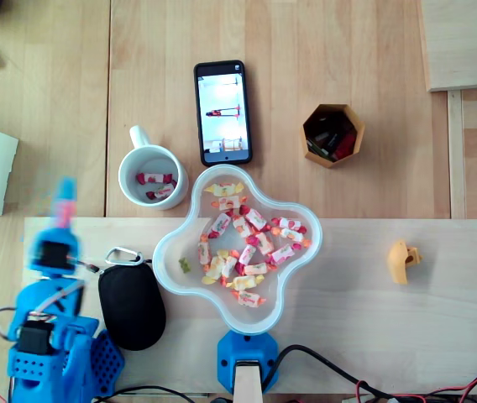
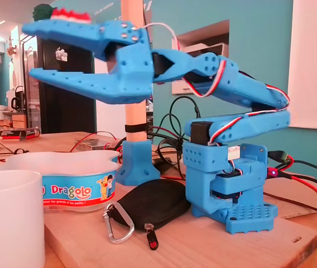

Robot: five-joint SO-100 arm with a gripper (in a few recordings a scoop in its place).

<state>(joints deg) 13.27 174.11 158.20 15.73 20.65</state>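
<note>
The blue two-finger gripper [image 2: 29, 49] is being held high above the table with its jaws partly open, and nothing is being clamped between them. One small red-and-white wrapped sweet [image 2: 66, 14] is being shown at the top of the upper finger's tip; whether it is resting on the finger cannot be told. In the overhead view the gripper [image 1: 64, 203] is being seen blurred at the left, just left of one white ceramic mug [image 1: 139, 136], in which two red-and-white sweets [image 1: 156, 178] are lying. One black oval zip pouch [image 1: 132, 306] with one silver carabiner [image 1: 123, 254] is lying just beside the arm's base, between it and one white lobed plastic bowl [image 1: 285, 277]. Some twenty wrapped sweets, red, orange and yellow [image 1: 247, 243], are being held in that bowl. One black smartphone [image 1: 222, 112] is lying above the bowl, one orange hexagonal cup [image 1: 332, 161] is standing to its right, and one small yellow object [image 1: 404, 260] is lying well apart on the pale wooden board [image 1: 390, 336]. In the fixed view the mug [image 2: 8, 218], the bowl [image 2: 75, 192] and the pouch [image 2: 153, 204] are being seen below the gripper.
</note>
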